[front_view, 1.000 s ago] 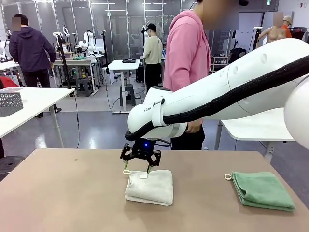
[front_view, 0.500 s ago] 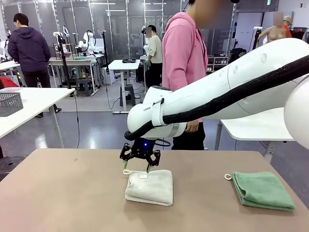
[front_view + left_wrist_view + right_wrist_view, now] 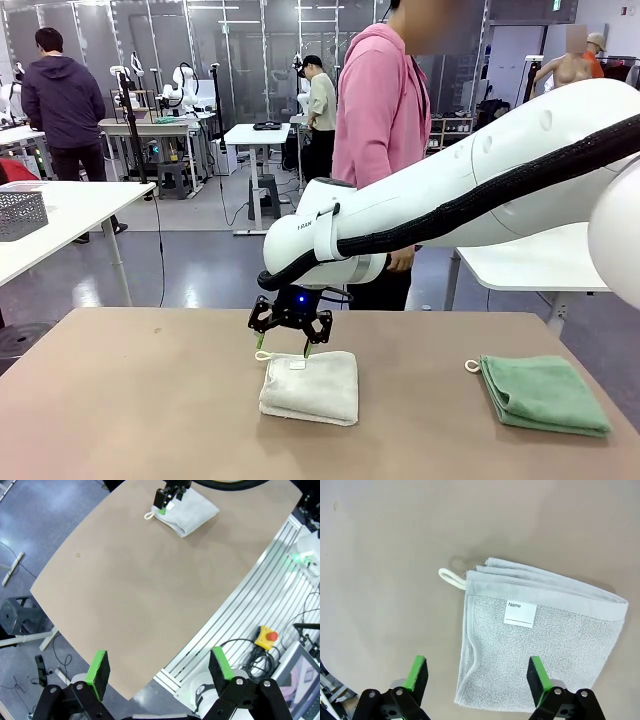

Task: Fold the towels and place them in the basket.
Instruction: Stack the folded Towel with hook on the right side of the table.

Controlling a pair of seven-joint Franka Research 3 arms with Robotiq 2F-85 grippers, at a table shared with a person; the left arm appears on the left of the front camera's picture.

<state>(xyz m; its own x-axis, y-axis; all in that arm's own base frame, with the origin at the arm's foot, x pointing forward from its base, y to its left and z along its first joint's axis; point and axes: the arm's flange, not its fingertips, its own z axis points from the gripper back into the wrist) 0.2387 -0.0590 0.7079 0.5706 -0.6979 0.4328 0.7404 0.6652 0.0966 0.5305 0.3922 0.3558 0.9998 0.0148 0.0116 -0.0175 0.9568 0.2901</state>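
Near the table's [image 3: 130,400] far edge, the soft cream-white towel [image 3: 310,387] is best pinched at its folded hem; the right gripper [image 3: 284,347] hangs released above it.

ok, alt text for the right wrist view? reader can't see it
The right hand, open with green pads, hangs above a folded cream-white terry-cloth towel lying flat on the bare tan table. The towel has a white corner loop and a white label printed "Name" facing up; the pads are clear of the cloth.
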